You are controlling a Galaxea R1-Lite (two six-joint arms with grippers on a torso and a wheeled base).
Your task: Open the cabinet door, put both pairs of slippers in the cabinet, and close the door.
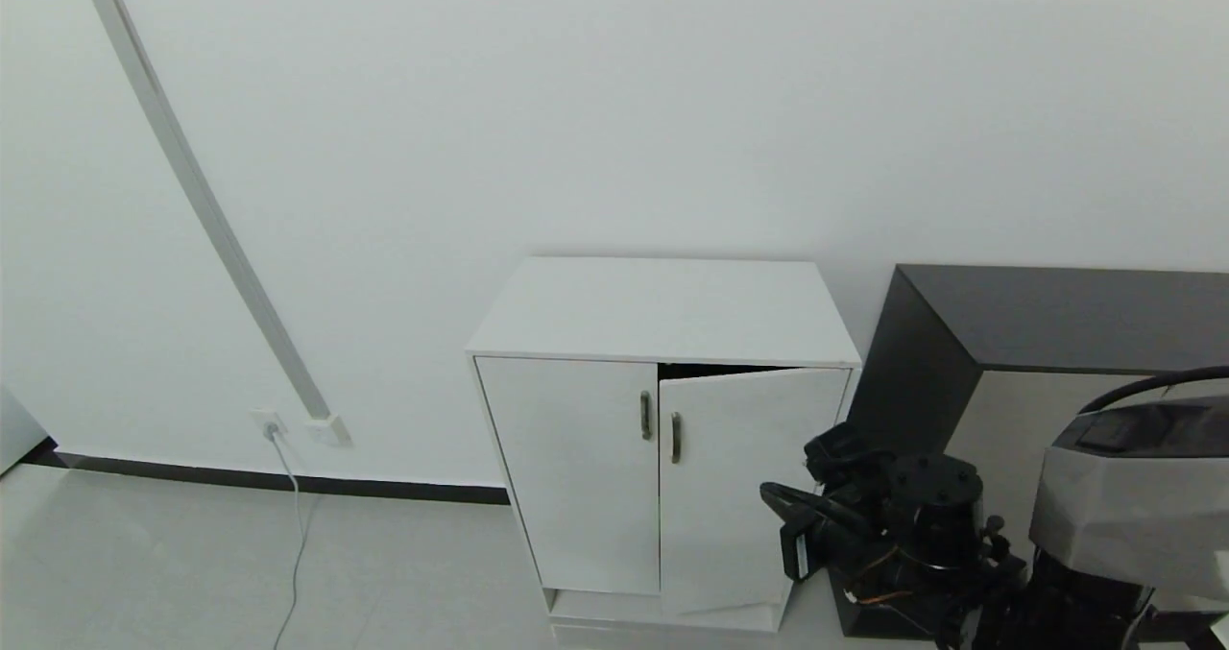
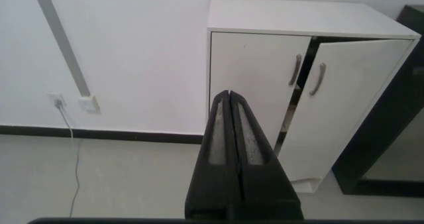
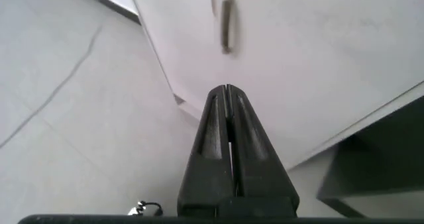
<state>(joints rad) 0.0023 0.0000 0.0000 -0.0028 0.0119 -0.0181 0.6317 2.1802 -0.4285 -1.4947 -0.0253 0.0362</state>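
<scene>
A white two-door cabinet (image 1: 662,314) stands against the wall. Its left door (image 1: 576,468) is closed, while the right door (image 1: 749,477) hangs slightly ajar, with a dark gap along its top and inner edge. Each door has a slim vertical handle (image 1: 676,438) near the middle seam. My right gripper (image 3: 228,95) is shut with nothing in it and sits low, close in front of the right door (image 3: 318,45), just below that door's handle (image 3: 227,24). My left gripper (image 2: 229,98) is shut and empty, well back from the cabinet (image 2: 298,15) and facing its left door.
A black piece of furniture (image 1: 1056,314) stands directly right of the cabinet. A wall socket with a grey cable (image 1: 272,429) and a slanted cable duct (image 1: 192,180) are on the wall to the left. Open grey floor (image 1: 240,564) lies left of the cabinet.
</scene>
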